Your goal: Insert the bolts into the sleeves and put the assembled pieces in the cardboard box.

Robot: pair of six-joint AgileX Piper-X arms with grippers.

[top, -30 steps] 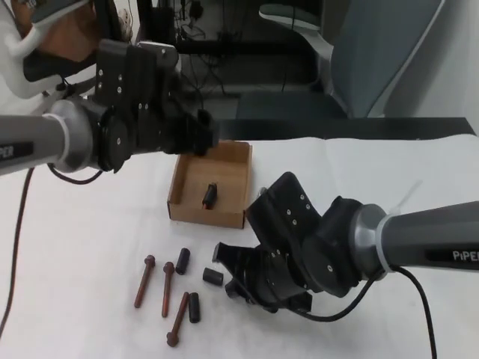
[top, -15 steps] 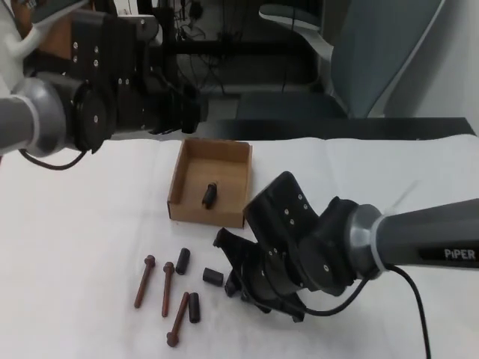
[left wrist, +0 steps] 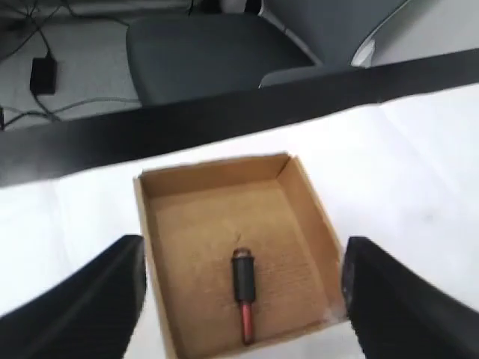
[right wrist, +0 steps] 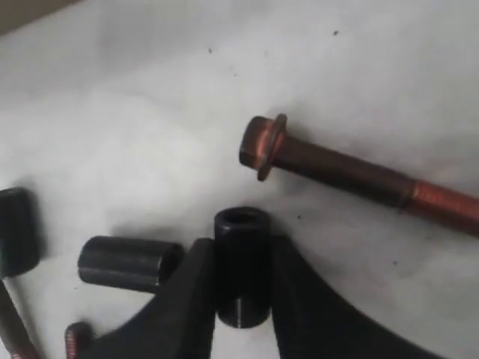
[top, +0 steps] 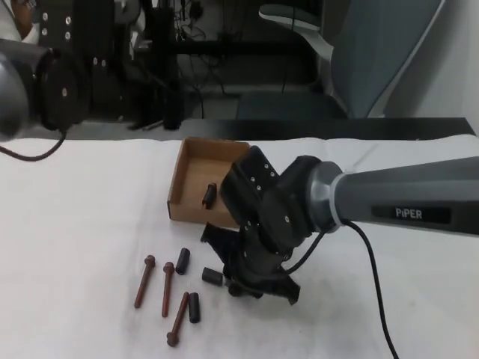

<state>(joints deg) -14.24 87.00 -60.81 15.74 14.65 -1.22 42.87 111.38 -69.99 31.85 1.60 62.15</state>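
While the right gripper (right wrist: 241, 271) is pinching a black sleeve (right wrist: 241, 238) between both fingers, low on the tabletop (top: 90, 224) toward its near edge, a copper bolt (right wrist: 337, 172) is lying just beside it and a second sleeve (right wrist: 127, 262) is lying nearly against one finger. The risk, as I judge it: the smooth round sleeve twisting or slipping out on lift, or the fingers dragging that neighbour along. The left gripper (left wrist: 243, 250) is hovering spread wide over the cardboard box (left wrist: 310, 217), which is holding one assembled piece (left wrist: 243, 288).

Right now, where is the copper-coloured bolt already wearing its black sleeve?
The sleeved bolt lies alone on the floor of the brown cardboard box, mid-bench in the high view, beyond the loose bolts.
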